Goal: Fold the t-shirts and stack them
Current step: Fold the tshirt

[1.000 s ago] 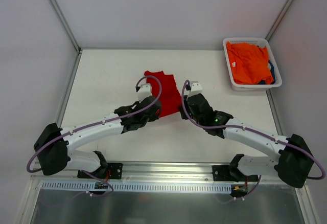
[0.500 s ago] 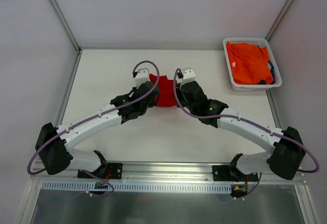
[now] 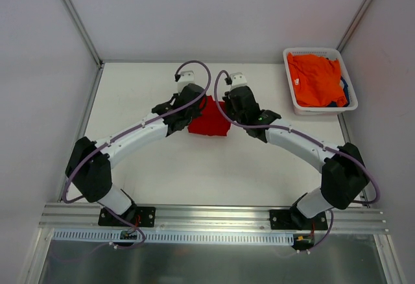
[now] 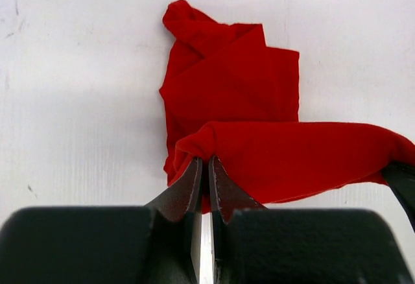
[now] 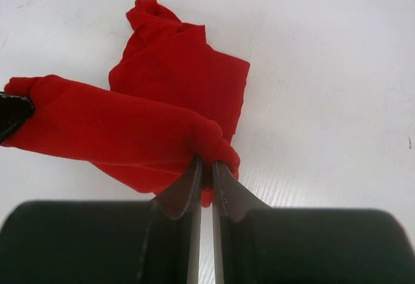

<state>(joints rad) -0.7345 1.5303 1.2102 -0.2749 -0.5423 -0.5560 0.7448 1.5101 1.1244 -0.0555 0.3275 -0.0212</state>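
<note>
From their bases at the near edge of the counter [image 3: 214, 167], the left arm [image 3: 130, 140] and the right arm [image 3: 305, 144] lean inward toward 12 o'clock and meet over the middle.

The left end effector [image 4: 202, 162] is clenched on a bunched edge of the red t-shirt [image 4: 246, 89]. Its two fingers are pressed nearly together, with a fold of cloth pinched at their tips. The right end effector [image 5: 204, 162] grasps the same edge at its other end, its fingers likewise tight on a wad of cloth.

Between the two grips the held edge forms a raised band of cloth running from 9 to 3 o'clock in each wrist view. The other arm's dark fingertip shows at the band's far end.

Beyond the band, the rest of the shirt lies crumpled on the counter and narrows to a twisted tip toward 12 o'clock.

Farther off, at about 2 o'clock from the shirt and well apart from it, a white basket [image 3: 318, 109] sits in the counter's far right corner. An orange t-shirt [image 3: 314, 76] fills it, and a sliver of dark blue cloth [image 3: 344, 93] shows at its 4 o'clock edge.
</note>
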